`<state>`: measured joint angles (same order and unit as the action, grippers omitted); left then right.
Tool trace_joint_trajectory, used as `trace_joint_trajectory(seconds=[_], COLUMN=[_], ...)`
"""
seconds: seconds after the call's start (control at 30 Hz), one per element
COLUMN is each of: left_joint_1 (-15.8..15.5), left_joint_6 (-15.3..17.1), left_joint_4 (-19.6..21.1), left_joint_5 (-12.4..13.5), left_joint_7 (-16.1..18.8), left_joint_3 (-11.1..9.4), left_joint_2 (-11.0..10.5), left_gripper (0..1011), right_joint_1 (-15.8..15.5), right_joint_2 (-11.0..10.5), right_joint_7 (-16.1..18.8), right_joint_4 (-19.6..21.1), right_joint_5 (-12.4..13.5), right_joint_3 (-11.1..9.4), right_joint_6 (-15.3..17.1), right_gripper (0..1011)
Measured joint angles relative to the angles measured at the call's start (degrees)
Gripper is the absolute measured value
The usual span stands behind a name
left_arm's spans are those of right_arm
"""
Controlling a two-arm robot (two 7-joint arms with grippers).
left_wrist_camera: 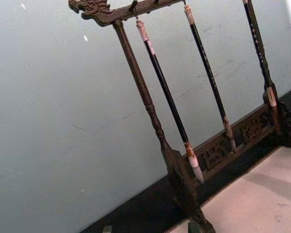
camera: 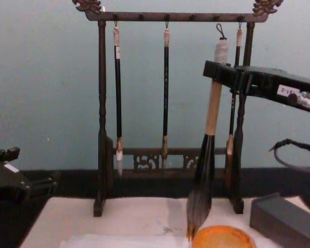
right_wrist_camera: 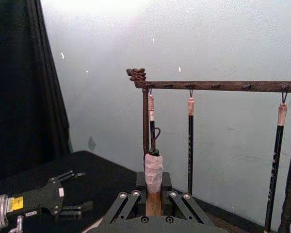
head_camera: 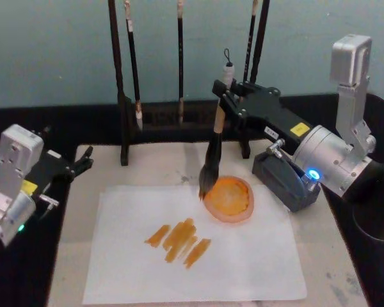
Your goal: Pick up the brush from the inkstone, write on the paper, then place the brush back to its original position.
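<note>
Amber inkstone (head_camera: 243, 214) just beside the tuft; my right gripper (head_camera: 223, 96) clamps the brush (head_camera: 215, 137) high up, so a swinging tip could blot the paper (head_camera: 256, 268). Left gripper (head_camera: 82, 163) parked left, fingers apart.

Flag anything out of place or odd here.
Nothing spilled or damaged. The inkstone overlaps the far edge of the paper; the right hand holds the brush tilted; left hand parked aside.

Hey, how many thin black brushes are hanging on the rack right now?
3 thin brushes on the rack: one by its left post, one in the middle, one by the right post, partly behind the right gripper holding the brush.
</note>
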<state>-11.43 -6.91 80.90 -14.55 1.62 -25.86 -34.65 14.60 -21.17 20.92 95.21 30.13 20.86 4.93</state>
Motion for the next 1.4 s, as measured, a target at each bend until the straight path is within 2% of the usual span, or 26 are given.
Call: trace_joint_trajectory(seconds=[0.37,0.6,0.7,0.73,0.77,0.83,0.93,0.97,1.03,1.07,1.17,1.2,1.4], left_joint_1=[0.0,0.0,0.0,0.0,0.0,0.0,0.0,0.0,0.0,0.0,0.0,0.0,0.0], left_joint_6=[0.0,0.0,0.0,0.0,0.0,0.0,0.0,0.0,0.0,0.0,0.0,0.0,0.0], left_joint_4=[0.0,0.0,0.0,0.0,0.0,0.0,0.0,0.0,0.0,0.0,0.0,0.0,0.0], left_joint_5=[0.0,0.0,0.0,0.0,0.0,0.0,0.0,0.0,0.0,0.0,0.0,0.0,0.0], left_joint_7=[0.0,0.0,0.0,0.0,0.0,0.0,0.0,0.0,0.0,0.0,0.0,0.0,0.0], left_joint_3=[0.0,0.0,0.0,0.0,0.0,0.0,0.0,0.0,0.0,0.0,0.0,0.0,0.0], left_joint_2=[0.0,0.0,0.0,0.0,0.0,0.0,0.0,0.0,0.0,0.0,0.0,0.0,0.0], left_gripper=[1010,1010,1010,1010,1010,1010,1010,1010,1010,1010,1010,1010,1009], right_joint_1=[-0.1,-0.7,-0.9,-1.2,-1.2,-1.8,-2.4,-2.7,-3.1,-3.5,-4.4,-4.4,-6.4], right_joint_2=[0.0,0.2,0.4,0.6,0.6,1.4,2.3,2.9,3.5,4.2,5.2,5.2,6.1], right_joint_7=[-0.2,-0.5,-0.6,-0.8,-0.8,-1.5,-2.2,-2.7,-3.5,-4.2,-5.8,-5.8,-9.2], right_joint_4=[-0.1,-1.4,-1.9,-2.1,-2.1,-2.7,-3.3,-3.6,-4.1,-4.5,-5.4,-5.4,-6.4], right_joint_5=[0.3,5.0,7.9,9.6,9.6,13.8,17.7,20.1,22.7,25.3,30.0,30.0,35.7], right_joint_3=[-0.2,-2.4,-3.7,-4.4,-4.4,-6.4,-8.0,-9.1,-10.2,-11.3,-13.3,-13.3,-16.4], right_joint_6=[0.2,1.6,2.2,2.7,2.7,4.1,5.7,6.8,8.1,9.3,11.5,11.5,13.1], right_gripper=[186,186,185,185,185,186,185,185,186,186,186,185,185])
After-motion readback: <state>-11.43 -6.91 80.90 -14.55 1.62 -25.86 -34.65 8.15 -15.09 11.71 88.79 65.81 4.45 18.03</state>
